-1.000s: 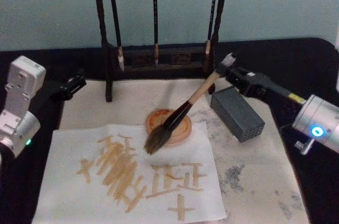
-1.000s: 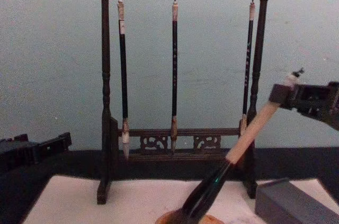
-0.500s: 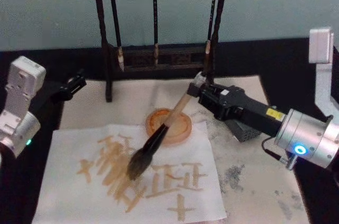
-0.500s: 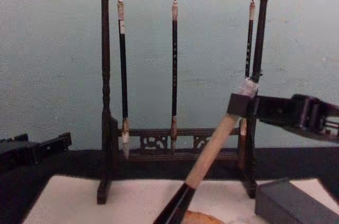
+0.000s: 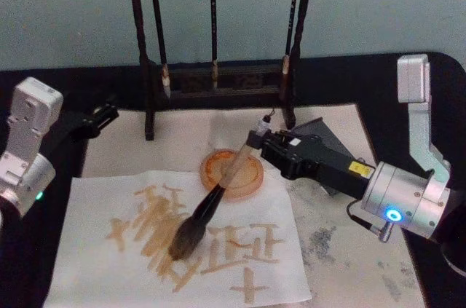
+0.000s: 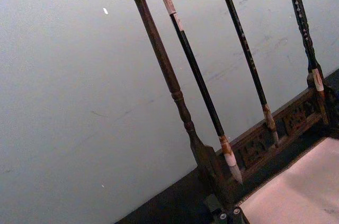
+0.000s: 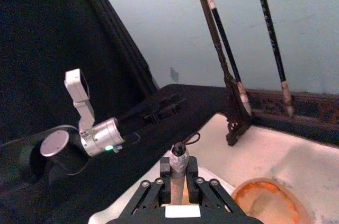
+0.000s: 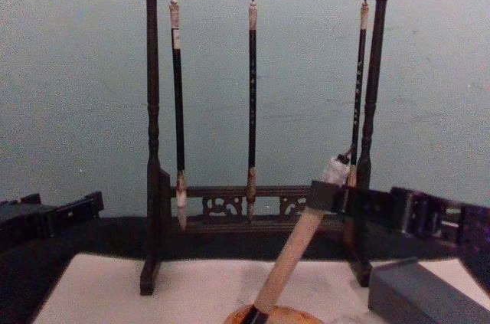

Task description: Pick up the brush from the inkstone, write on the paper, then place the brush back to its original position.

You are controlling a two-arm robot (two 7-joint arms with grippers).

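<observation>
My right gripper [image 5: 256, 140] is shut on the top of the brush [image 5: 220, 190], whose pale handle slants down and to the left over the inkstone [image 5: 250, 179], a round orange dish. The grey-brown bristle head [image 5: 184, 242] is down on the paper [image 5: 95, 210], a white sheet with tan strokes, and seems to touch it. The wrist view shows the right gripper [image 7: 178, 177] clamped around the handle end, and the chest view shows the gripper [image 8: 328, 197] with the handle [image 8: 289, 264] below it. My left gripper [image 5: 102, 114] is parked at the cream mat's far left corner.
A dark wooden rack [image 5: 218, 82] with three slim hanging brushes [image 8: 252, 94] stands behind the inkstone. A grey block [image 8: 417, 293] sits to the right, partly behind my right arm. The paper lies on a cream mat [image 5: 342, 242] with grey smudges, on a black table.
My right gripper has carried the brush left and toward me. The bristle head has gone from over the inkstone's edge down onto the paper's strokes. The left arm has stayed still.
</observation>
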